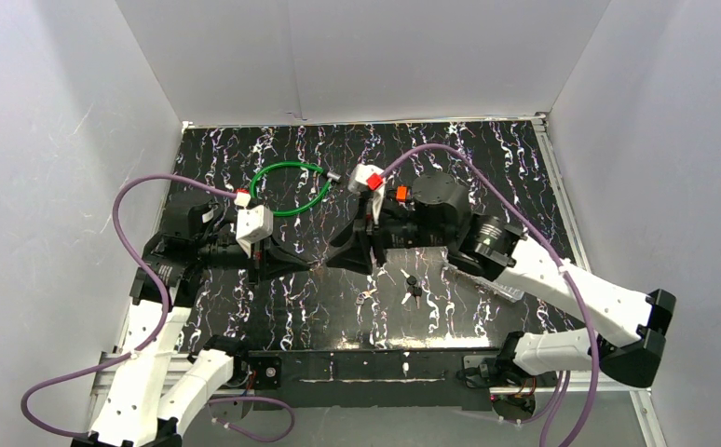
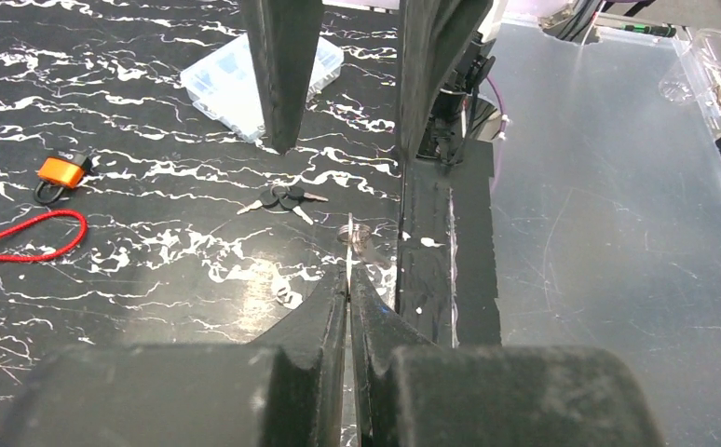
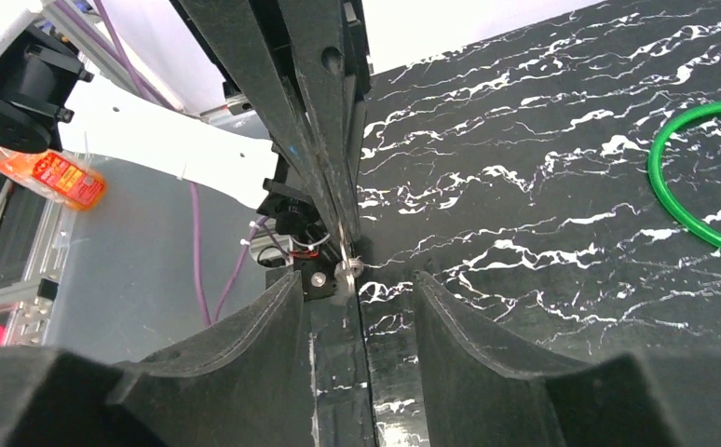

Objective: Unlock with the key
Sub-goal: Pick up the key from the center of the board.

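My left gripper (image 1: 317, 266) is shut on a small silver key (image 2: 355, 237) that sticks out past its fingertips (image 2: 348, 272). My right gripper (image 1: 333, 263) faces it tip to tip, open, with its fingers (image 3: 282, 312) on either side of the key (image 3: 346, 270) without touching it. An orange padlock (image 2: 61, 172) lies on the black marbled table (image 1: 487, 158), on the far side of the right arm; in the top view it shows as an orange spot (image 1: 401, 194). A green cable lock (image 1: 290, 189) lies looped at the back, left of centre.
A bunch of black-headed keys (image 1: 413, 284) lies near the right arm, with a small metal piece (image 1: 366, 298) beside it. A clear plastic box (image 2: 262, 79) and a red cord loop (image 2: 31, 237) sit farther off. White walls surround the table.
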`<state>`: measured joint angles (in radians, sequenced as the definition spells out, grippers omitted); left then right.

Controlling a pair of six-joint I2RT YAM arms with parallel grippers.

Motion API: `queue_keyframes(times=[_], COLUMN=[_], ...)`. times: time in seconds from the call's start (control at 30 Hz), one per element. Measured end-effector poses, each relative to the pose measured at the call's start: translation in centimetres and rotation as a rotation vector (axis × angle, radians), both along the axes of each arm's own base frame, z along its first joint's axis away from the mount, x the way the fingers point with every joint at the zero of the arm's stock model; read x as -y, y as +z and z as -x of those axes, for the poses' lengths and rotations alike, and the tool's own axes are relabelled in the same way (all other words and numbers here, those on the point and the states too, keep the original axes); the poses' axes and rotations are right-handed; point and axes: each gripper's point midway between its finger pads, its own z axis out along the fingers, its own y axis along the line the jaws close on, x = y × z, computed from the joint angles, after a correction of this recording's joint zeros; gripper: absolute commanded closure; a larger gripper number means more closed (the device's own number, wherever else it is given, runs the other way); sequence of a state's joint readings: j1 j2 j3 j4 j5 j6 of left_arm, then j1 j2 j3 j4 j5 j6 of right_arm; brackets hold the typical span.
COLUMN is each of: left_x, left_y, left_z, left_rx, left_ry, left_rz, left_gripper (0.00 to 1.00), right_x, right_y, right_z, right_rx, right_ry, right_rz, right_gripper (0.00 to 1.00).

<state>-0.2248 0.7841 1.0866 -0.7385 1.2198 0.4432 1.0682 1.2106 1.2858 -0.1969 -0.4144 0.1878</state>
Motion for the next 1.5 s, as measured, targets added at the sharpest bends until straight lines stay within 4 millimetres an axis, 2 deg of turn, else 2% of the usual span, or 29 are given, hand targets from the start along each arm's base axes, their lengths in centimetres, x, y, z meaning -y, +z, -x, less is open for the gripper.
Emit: queue_keyframes(times=[0.13, 0.4, 0.73, 0.87, 1.1, 1.5], left_x=[0.0, 0.0, -0.1, -0.1, -0.1, -0.1], left_y=[-0.1, 0.2, 0.6, 1.0, 1.0, 0.9], left_z=[0.3, 0.6, 0.8, 0.8, 0.9, 1.0], left_rx=[-0.025, -0.038, -0.032, -0.019, -0.022, -0.036], left_ry=[-0.001, -0.004, -0.005, -0.005, -0.005, -0.005], left_rz=[-0.003, -0.006, -0.005, -0.003, -0.004, -0.007], left_gripper=[1.00, 1.00, 1.00, 1.00, 1.00, 1.00], right_x=[-1.5, -2.6, -3.0, -2.9, -3.0, -2.9], right_y=[-0.2, 0.9, -0.9, -1.1, -1.4, -1.6], right_z=[0.3, 1.2, 2.1, 2.2, 2.0, 2.1], right_rx=[0.032, 0.069, 0.053, 0.050, 0.046, 0.015], right_ry=[0.027, 0.068, 0.100, 0.101, 0.092, 0.081], right_rz=[0.022, 0.016, 0.078, 0.086, 0.097, 0.110], right_gripper=[0.46, 0.52, 0.61, 0.71, 0.98, 0.99])
